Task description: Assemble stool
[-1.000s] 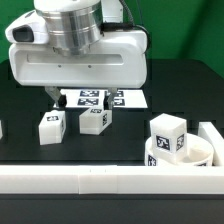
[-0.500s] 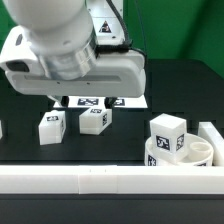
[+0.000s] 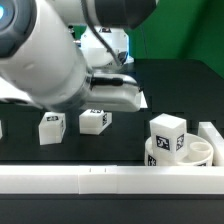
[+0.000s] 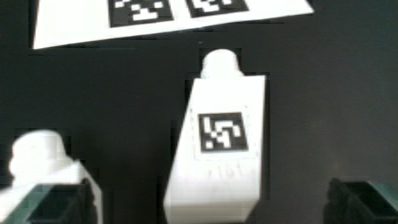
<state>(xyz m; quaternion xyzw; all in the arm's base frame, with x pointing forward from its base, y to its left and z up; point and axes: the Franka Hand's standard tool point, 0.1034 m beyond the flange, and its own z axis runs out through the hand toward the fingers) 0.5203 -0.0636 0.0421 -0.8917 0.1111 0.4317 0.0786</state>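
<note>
Item 1, gripper: jaws spread wide and holding nothing; I see both dark fingertips at the edge of the wrist view, one on each side of a leg; I cannot tell whether either one touches it.

Item 2, centre leg: white block with a square black-and-white tag facing up; directly below the gripper, in the gap between the fingertips; its narrow peg end points away from the gripper, toward the marker board.

Item 3, second leg: white, just outside one fingertip, apart from the centre leg.

Item 4, marker board: flat on the counter, beyond the centre leg's peg end as seen from the gripper; only its near edge and two tags show.

Item 5, seat: thick white round disc, well off to the gripper's side, at the exterior view's right.

Item 6, third leg: tagged white block, upright on the seat.

Item 7, rail: long and white, running along the near side of the counter, touching the seat; the arm hides the gripper in the exterior view.
</note>
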